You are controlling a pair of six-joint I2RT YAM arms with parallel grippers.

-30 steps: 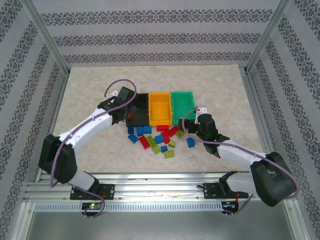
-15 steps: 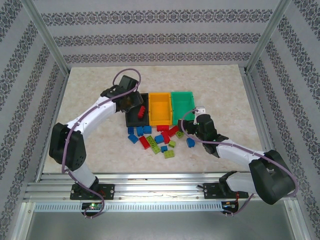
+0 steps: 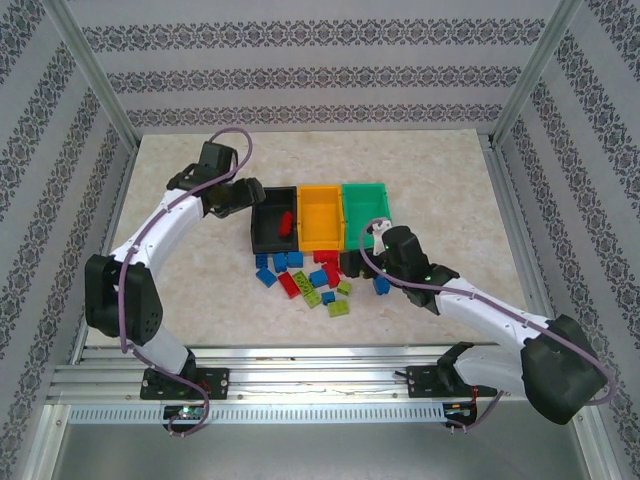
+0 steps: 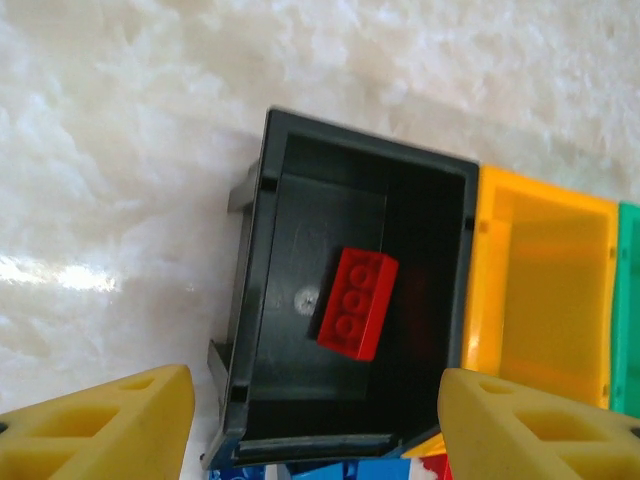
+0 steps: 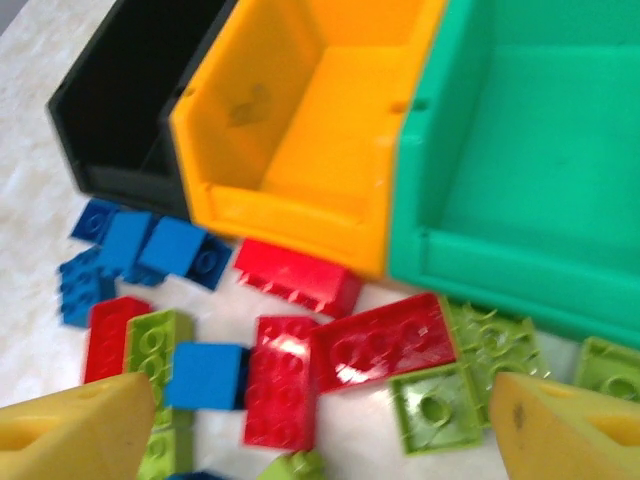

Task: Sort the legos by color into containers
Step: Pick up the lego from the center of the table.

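Observation:
Three bins stand in a row: black [image 3: 262,238], orange-yellow [image 3: 320,215] and green [image 3: 365,205]. One red lego [image 4: 352,302] lies on the black bin's floor [image 4: 285,240]. My left gripper [image 3: 234,197] hangs open and empty just left of the black bin. In front of the bins lies a loose pile of legos [image 3: 315,280] in red [image 5: 385,345], blue [image 5: 205,375] and lime green [image 5: 435,405]. My right gripper [image 3: 353,263] is open just above the pile's right side, the red and lime bricks between its yellow fingers [image 5: 70,430].
The orange-yellow bin [image 5: 300,130] and green bin [image 5: 530,180] hold nothing. A lone blue brick [image 3: 381,287] lies at the pile's right edge, under the right arm. Bare tabletop [image 3: 180,270] spreads left, right and behind the bins; metal frame posts stand at the corners.
The left gripper let a red lego drop into the black bin and drew back to the left. The right gripper slid left and closer to the pile.

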